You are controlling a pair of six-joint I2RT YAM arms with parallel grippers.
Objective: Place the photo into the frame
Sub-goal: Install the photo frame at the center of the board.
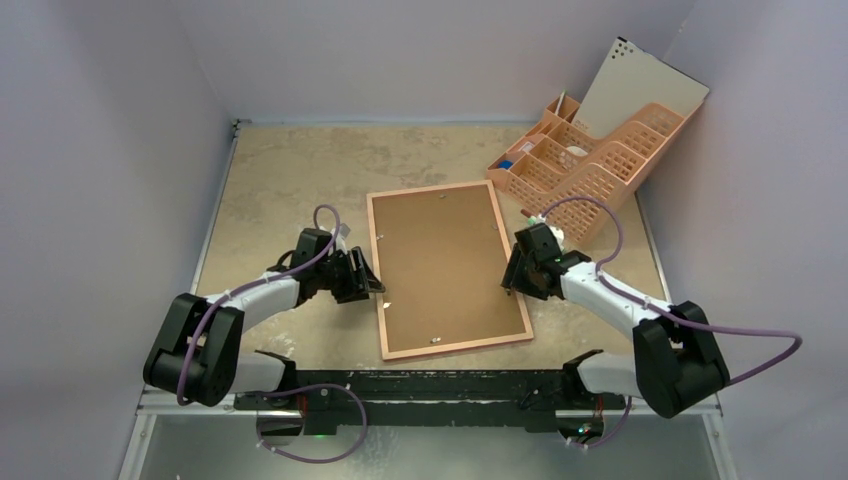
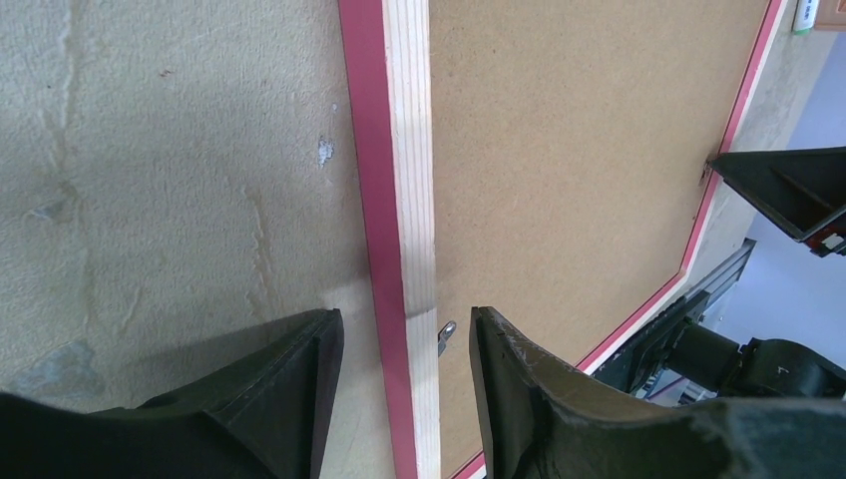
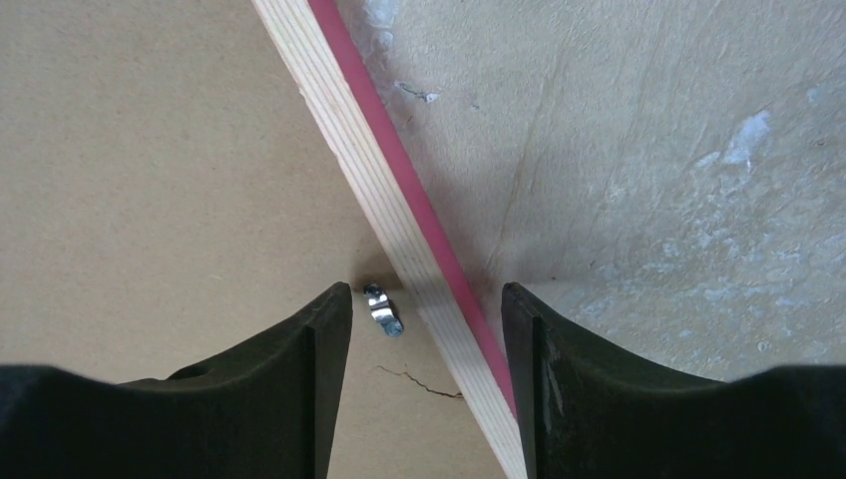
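The frame [image 1: 432, 189] lies face down in the middle of the table, pale wood reverse up, with a pink outer edge. A brown backing board [image 1: 447, 265] fills it. The photo is hidden. My left gripper [image 1: 375, 285] straddles the frame's left rail [image 2: 404, 180]. Its jaws are open, with a gap on each side of the rail, beside a small metal tab [image 2: 445, 334]. My right gripper [image 1: 512, 280] straddles the right rail [image 3: 369, 160], open. Its outer finger [image 3: 559, 389] is close against the pink edge and its inner finger stands over the board near a metal tab [image 3: 382, 309].
A peach plastic desk organiser [image 1: 590, 160] stands at the back right, with a pale perforated panel [image 1: 640, 90] leaning behind it. Walls close in the table on the left, back and right. A thin crack [image 3: 419, 382] marks the backing board near the right rail.
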